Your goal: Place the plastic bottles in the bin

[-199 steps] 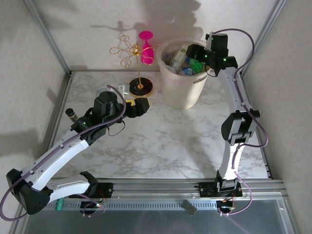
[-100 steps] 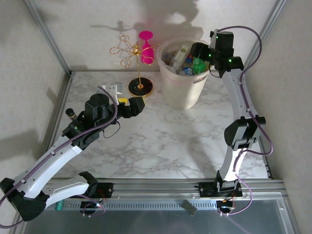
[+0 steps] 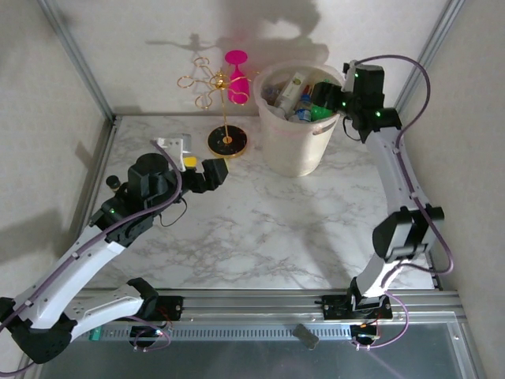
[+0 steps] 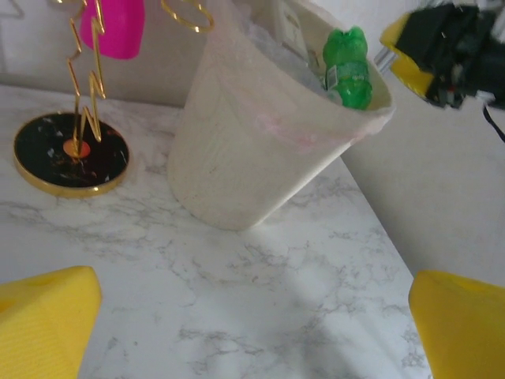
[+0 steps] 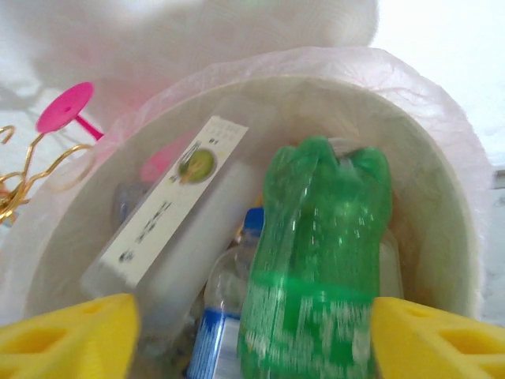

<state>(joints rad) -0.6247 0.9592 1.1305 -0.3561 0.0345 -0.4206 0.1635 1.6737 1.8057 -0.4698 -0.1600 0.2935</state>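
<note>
Plastic bottles (image 3: pixel 304 96) are stowed inside the bin (image 3: pixel 292 150), directly ahead of the right gripper (image 5: pixel 254 332).

Right gripper: jaws spread wide, gripping nothing. Its yellow fingers (image 5: pixel 71 335) stand to either side of the wrist view, just at the bin rim. Ahead of the jaws and between the finger lines lies a green bottle (image 5: pixel 319 260), base away from the gripper and resting in the bin; its outline is blurred. To the left of the green bottle is a blue-labelled bottle (image 5: pixel 221 339), and further left a pale container with a white label (image 5: pixel 170 213) leans against the inner wall. A thin liner (image 5: pixel 442 134) folds over the rim.

Left gripper (image 4: pixel 252 324): jaws fully spread, gripping nothing, held above the marble table (image 4: pixel 260 268). The bin stands ahead of it, slightly right of centre and well apart, with the green bottle showing above its rim. Ahead and to the left is the black round base (image 4: pixel 69 154) of a gold wire stand (image 4: pixel 87 79), just beside the bin and not touching it. A pink glass (image 4: pixel 113 28) hangs on the stand.
</note>
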